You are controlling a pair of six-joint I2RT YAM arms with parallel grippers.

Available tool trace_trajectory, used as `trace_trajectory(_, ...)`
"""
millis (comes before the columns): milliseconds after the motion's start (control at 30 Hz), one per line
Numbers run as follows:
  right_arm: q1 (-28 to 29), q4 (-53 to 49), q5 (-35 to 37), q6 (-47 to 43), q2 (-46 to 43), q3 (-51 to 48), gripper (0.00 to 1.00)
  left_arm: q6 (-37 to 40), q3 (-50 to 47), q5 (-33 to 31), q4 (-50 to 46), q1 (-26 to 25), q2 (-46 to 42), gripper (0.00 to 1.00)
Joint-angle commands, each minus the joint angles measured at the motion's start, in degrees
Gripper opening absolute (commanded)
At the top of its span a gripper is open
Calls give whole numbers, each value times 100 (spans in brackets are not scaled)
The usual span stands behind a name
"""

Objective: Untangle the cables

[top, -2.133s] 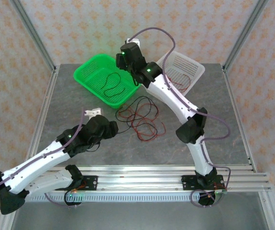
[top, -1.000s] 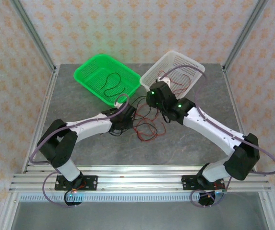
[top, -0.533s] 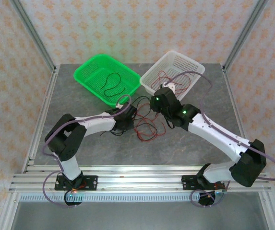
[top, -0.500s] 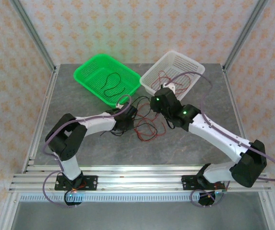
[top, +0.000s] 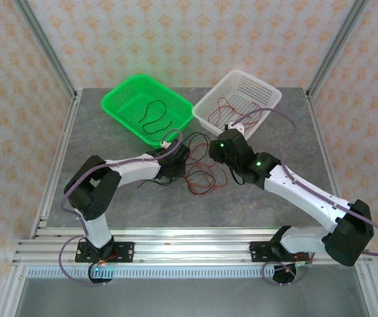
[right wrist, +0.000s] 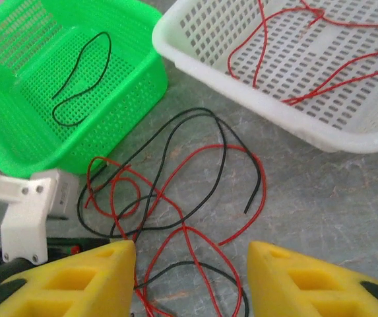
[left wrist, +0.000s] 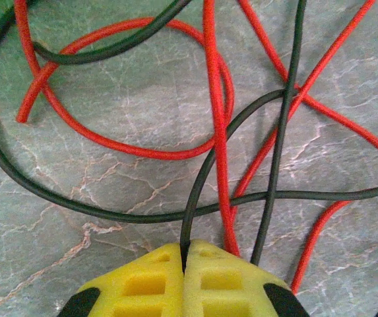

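Observation:
A tangle of thin red and black cables lies on the grey table between the two arms. My left gripper is down at the tangle's left side, its yellow fingers shut on one black cable that runs up from between them; a red cable and another black one pass just beside the fingers. My right gripper hovers open above the tangle, nothing between its fingers. One black cable lies in the green basket and red cables lie in the white basket.
The green basket stands at the back left and the white basket at the back right, both close behind the tangle. The left arm's white wrist part sits low at the tangle's left. Metal rails run along the near edge.
My left gripper has closed on the black cable. The right arm has drawn back from the green basket toward the near right, over the tangle.

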Motion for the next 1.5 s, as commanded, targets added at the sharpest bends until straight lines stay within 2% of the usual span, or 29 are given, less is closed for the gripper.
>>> trace_trajectory(0,-16,407,-347,200,-132,-231,48,196,242,-34,-101,7,-528,0)
trace_trajectory(333,-121,1349,-915,697,185,-717,48,455,1080,-621,-1083,-511,-1182,0)
trace_trajectory(733,-244,2882,-970,1477,822,-1132,48,639,1911,-829,-1685,-836,-1728,0)
trace_trajectory(1467,-242,3737,-1489,1630,2019,-1529,43,917,3435,-1093,-2116,-937,-2024,0)
